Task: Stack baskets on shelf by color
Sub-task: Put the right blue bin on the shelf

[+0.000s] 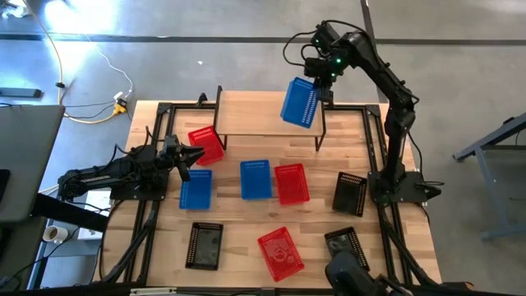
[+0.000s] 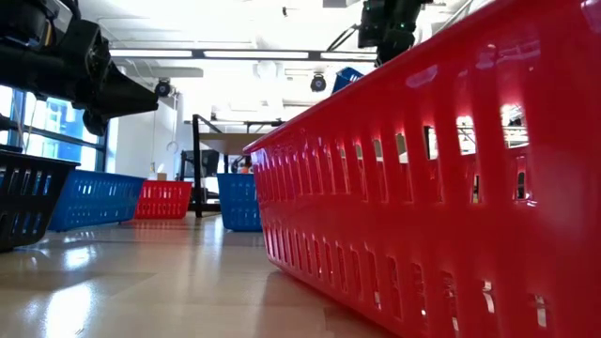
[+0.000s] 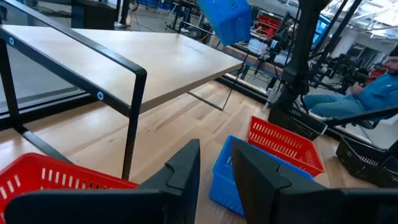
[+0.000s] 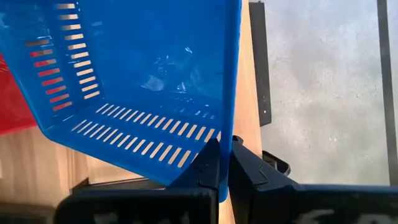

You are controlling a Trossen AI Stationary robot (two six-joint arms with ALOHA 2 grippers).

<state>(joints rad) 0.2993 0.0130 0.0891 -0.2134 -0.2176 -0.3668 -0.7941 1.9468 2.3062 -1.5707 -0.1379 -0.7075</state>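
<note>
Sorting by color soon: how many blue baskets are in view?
3. One hangs tilted over the shelf's right end, held by the right end effector. One lies by the left end effector. One lies mid-table.

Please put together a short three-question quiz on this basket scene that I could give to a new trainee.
1. True or false: the shelf already carries a stack of baskets.
2. What colour is the basket held by the right gripper? A red, B blue, C black.
3. Fill in: the left gripper sits between a red basket and a ____ basket.

Key: 1 false, its plank shows bare; 2 B, tilted above the shelf's right end; 3 blue.
</note>
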